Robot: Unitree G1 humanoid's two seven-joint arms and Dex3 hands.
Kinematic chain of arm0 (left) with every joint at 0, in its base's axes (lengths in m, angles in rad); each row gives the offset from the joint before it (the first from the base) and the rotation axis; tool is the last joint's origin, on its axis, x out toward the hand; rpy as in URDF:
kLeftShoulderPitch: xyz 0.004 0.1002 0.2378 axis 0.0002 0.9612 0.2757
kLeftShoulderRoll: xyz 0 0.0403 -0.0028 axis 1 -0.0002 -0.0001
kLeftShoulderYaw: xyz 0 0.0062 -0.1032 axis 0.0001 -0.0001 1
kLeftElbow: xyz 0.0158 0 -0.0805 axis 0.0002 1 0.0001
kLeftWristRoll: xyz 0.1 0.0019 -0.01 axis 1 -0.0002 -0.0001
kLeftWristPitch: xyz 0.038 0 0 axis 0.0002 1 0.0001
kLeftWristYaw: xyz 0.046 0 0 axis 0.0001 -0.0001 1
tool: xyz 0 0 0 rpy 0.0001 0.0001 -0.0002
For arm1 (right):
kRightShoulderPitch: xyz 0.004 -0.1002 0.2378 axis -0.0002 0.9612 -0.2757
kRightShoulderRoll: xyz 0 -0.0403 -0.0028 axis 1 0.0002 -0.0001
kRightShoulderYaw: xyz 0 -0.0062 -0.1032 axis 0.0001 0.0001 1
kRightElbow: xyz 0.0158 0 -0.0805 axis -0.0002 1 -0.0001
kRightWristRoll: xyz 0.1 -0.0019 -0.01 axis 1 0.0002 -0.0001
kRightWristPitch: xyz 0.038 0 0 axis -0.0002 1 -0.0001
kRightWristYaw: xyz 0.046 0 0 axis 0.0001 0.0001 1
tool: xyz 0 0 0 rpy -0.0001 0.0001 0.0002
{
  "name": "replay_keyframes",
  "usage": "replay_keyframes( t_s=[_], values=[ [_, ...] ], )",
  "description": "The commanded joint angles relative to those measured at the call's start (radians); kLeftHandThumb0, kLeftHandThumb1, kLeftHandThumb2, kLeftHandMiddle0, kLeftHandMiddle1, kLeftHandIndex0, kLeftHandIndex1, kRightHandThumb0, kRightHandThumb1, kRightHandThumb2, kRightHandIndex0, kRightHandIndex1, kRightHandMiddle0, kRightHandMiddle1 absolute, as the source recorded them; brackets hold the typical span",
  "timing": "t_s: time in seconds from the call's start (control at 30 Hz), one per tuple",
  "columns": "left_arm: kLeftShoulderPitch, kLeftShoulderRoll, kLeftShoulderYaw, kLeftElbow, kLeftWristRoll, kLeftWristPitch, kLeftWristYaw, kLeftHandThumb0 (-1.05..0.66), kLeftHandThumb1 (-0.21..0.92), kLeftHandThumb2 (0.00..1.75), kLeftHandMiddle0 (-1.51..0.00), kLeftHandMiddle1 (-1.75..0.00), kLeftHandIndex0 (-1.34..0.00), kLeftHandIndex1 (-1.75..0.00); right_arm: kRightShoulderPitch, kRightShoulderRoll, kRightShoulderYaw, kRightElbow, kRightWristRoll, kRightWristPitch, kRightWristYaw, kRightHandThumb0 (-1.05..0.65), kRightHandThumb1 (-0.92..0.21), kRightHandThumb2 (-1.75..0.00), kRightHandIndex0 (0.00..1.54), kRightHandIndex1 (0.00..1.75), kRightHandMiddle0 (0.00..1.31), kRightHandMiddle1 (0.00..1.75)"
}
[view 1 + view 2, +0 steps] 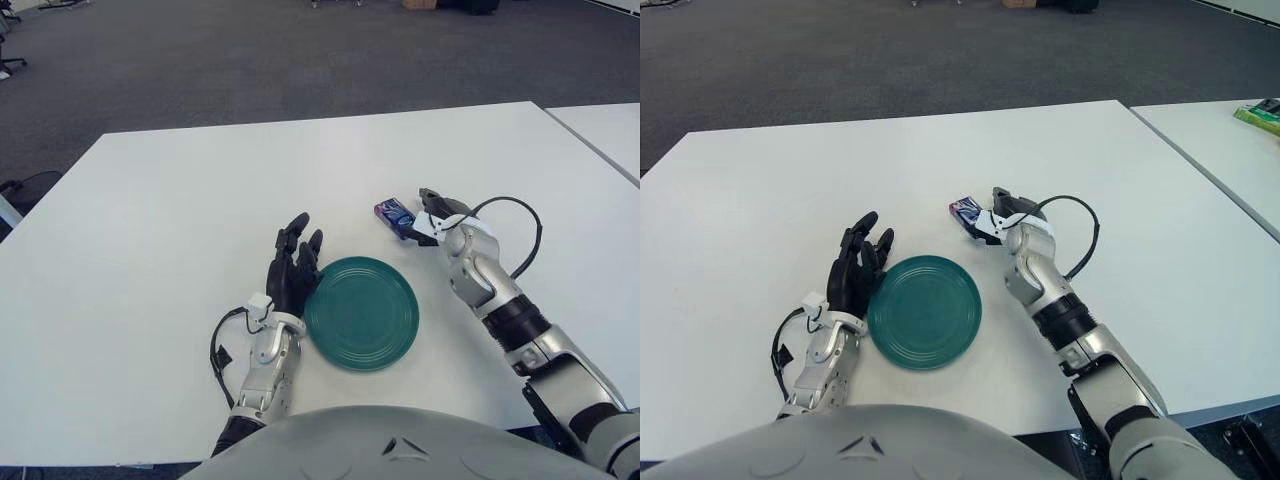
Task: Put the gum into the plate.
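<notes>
**Reaching for the gum, plate waiting alongside**

Starting on your left: your left hand [291,270] shows just beside the plate's left edge, its dark fingers [297,228] stretched out straight and a little spread, holding nothing. Whether it touches the white table [150,230] is hard to tell.

Right next to that hand sits the green plate [361,312], flat on the table with nothing lying in it.

Moving across, your right hand [428,212] is up beyond the plate's far right rim, at the end of a bent forearm with a black cable [525,240] looping off its right side. The gum [394,216], a small blue and purple pack, lies just to the left of that hand, at its fingertips. The two appear to meet, but whether the fingers are actually closed around the pack can't be told. The gum is outside the plate, near its far edge.
</notes>
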Motion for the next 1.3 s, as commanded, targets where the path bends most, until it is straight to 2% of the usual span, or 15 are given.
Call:
replay_keyframes(
  t_s=[0.0, 0.27, 0.6, 0.87, 1.27],
  values=[
    [0.013, -0.14, -0.008, 0.031, -0.008, 0.046, 0.023, -0.71, 0.92, 0.86, -0.41, 0.0, -0.02, -0.8, 0.015, -0.028, 0.006, -0.071, -0.029, 0.007, 0.037, -1.04, -0.92, -0.48, 0.0, 0.0, 0.0, 0.06],
    [0.011, -0.138, -0.01, 0.016, -0.015, 0.059, 0.027, -0.72, 0.92, 0.86, -0.41, 0.0, -0.02, -0.81, 0.014, -0.037, 0.008, -0.105, -0.051, 0.016, 0.072, -1.05, -0.92, -0.5, 0.0, 0.0, 0.0, 0.06],
    [0.009, -0.144, -0.016, -0.011, -0.021, 0.078, 0.039, -0.72, 0.92, 0.83, -0.44, -0.01, -0.02, -0.82, -0.039, -0.015, 0.004, -0.013, -0.051, 0.026, 0.074, -1.04, -0.92, -0.48, 0.0, 0.0, 0.0, 0.04],
    [0.006, -0.155, -0.024, -0.015, -0.022, 0.074, 0.039, -0.73, 0.92, 0.83, -0.44, -0.01, -0.02, -0.81, -0.032, 0.005, 0.01, 0.027, -0.06, 0.025, 0.035, -1.04, -0.92, -0.48, 0.0, 0.0, 0.0, 0.04],
    [0.009, -0.171, -0.046, -0.023, -0.01, 0.066, 0.06, -0.73, 0.92, 0.85, -0.43, -0.01, -0.02, -0.81, -0.09, 0.065, -0.003, 0.184, -0.04, -0.006, -0.063, -1.01, -0.92, -0.42, 0.0, 0.0, 0.0, 0.02]
  ],
)
